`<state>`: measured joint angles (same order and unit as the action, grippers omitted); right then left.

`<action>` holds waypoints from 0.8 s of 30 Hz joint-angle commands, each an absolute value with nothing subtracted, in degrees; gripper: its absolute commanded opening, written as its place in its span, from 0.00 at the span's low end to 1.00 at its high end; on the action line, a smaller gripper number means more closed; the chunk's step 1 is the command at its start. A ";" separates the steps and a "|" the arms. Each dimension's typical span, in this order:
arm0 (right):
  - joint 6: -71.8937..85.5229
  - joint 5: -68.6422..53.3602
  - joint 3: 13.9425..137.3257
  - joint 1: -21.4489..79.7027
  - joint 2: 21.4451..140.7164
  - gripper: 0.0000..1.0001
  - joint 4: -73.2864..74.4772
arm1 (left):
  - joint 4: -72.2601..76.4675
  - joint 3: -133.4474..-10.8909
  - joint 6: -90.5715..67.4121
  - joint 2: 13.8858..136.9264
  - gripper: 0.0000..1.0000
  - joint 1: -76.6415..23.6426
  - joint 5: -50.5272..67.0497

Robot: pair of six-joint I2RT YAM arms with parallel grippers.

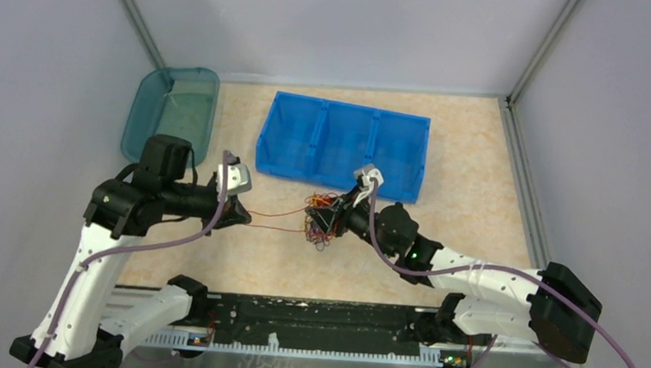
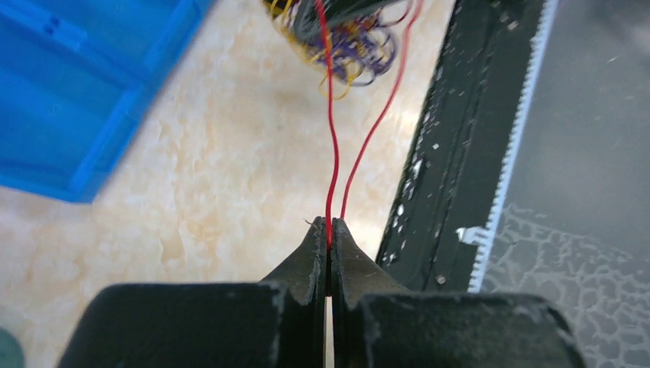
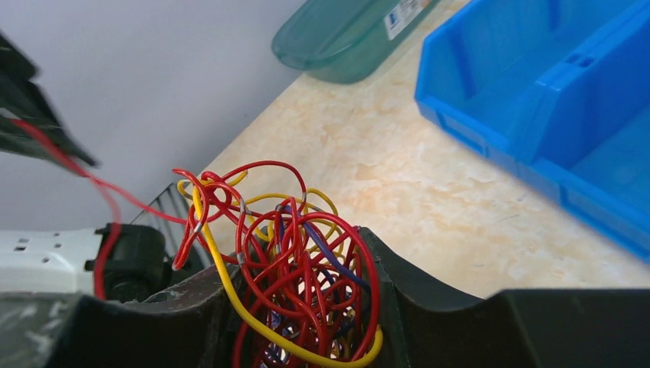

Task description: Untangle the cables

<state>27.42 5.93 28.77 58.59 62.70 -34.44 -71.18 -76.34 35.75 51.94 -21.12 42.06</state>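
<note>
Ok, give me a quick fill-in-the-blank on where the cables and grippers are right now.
1. The left gripper is shut on a ___ cable.
2. The right gripper has the tangle of cables ___ its two fingers.
3. The blue bin has ___ compartments.
Missing words: red; between; three.

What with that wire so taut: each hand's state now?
Left hand: closed on the red cable.
Right hand: around the cable tangle; grip cannot be told.
</note>
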 commanded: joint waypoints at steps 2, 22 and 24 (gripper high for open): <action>28.97 -1.35 34.87 57.92 61.99 0.44 -31.80 | -62.08 -65.02 39.68 47.31 0.00 -20.98 27.77; 27.82 1.19 42.00 57.39 74.88 0.62 -12.35 | -56.24 -48.30 44.97 43.49 0.49 -20.99 19.44; 29.11 -1.64 41.90 57.61 77.64 0.60 -14.47 | -56.29 -47.35 45.38 43.08 0.65 -20.98 19.49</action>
